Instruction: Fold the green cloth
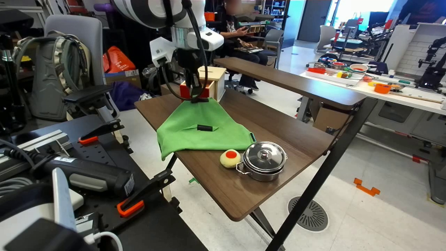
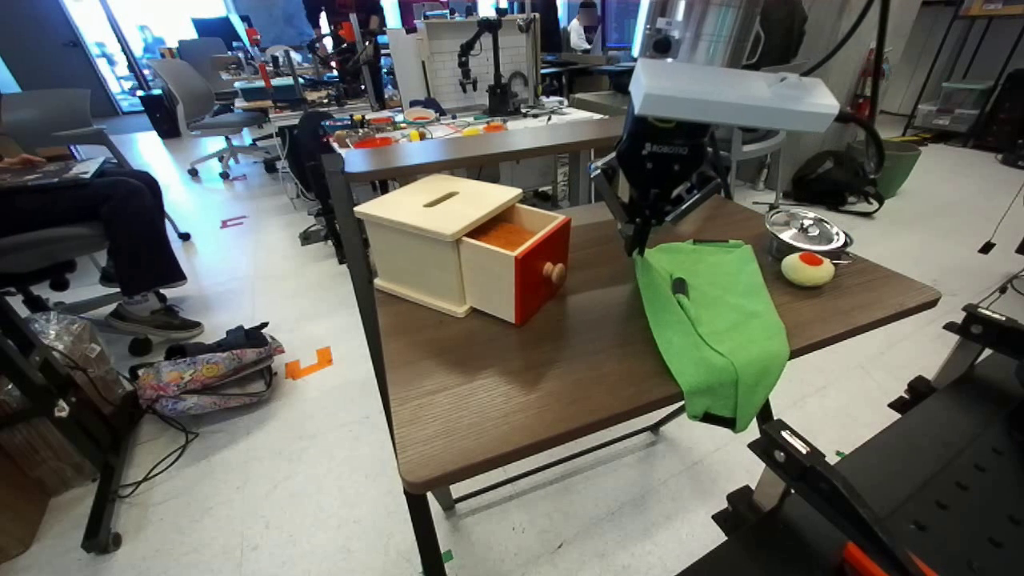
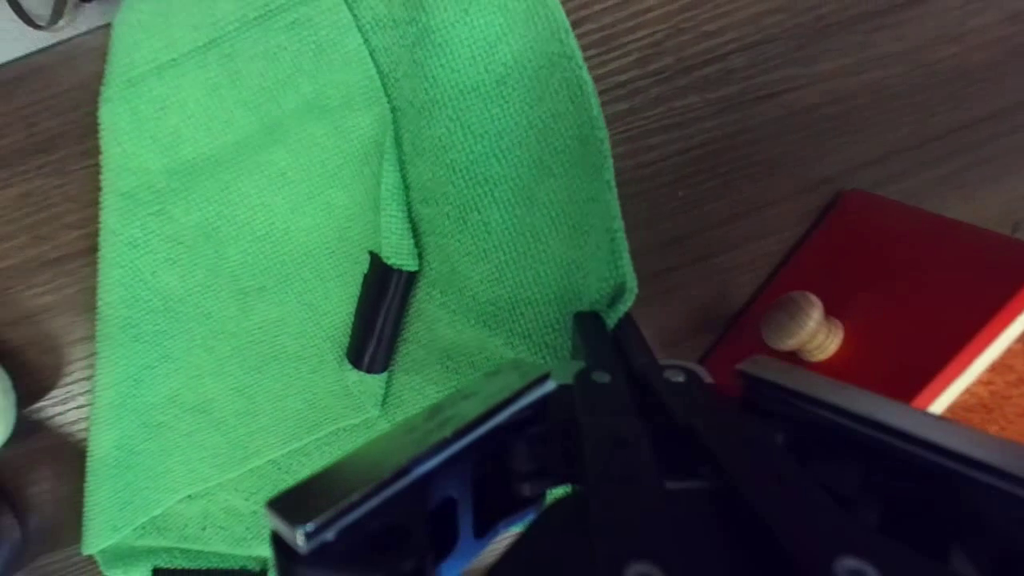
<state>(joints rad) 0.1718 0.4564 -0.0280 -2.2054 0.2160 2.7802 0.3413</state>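
Observation:
The green cloth (image 1: 205,140) lies on the brown table, with one end hanging over the table edge. Its near end hangs in an exterior view (image 2: 724,336). In the wrist view the cloth (image 3: 248,208) has a flap folded inward, with a black tab (image 3: 382,314) on its middle. My gripper (image 3: 612,316) is shut on a corner of the cloth. In both exterior views the gripper (image 2: 638,244) holds that corner raised a little at the side toward the wooden box. The fingertips are partly hidden in an exterior view (image 1: 195,97).
A wooden box (image 2: 424,256) with an open red-fronted drawer (image 2: 544,268) stands beside the gripper. A lidded steel pot (image 1: 264,158) and a yellow toy with a red spot (image 1: 230,159) sit close to the cloth. A raised shelf (image 1: 289,82) runs along the table.

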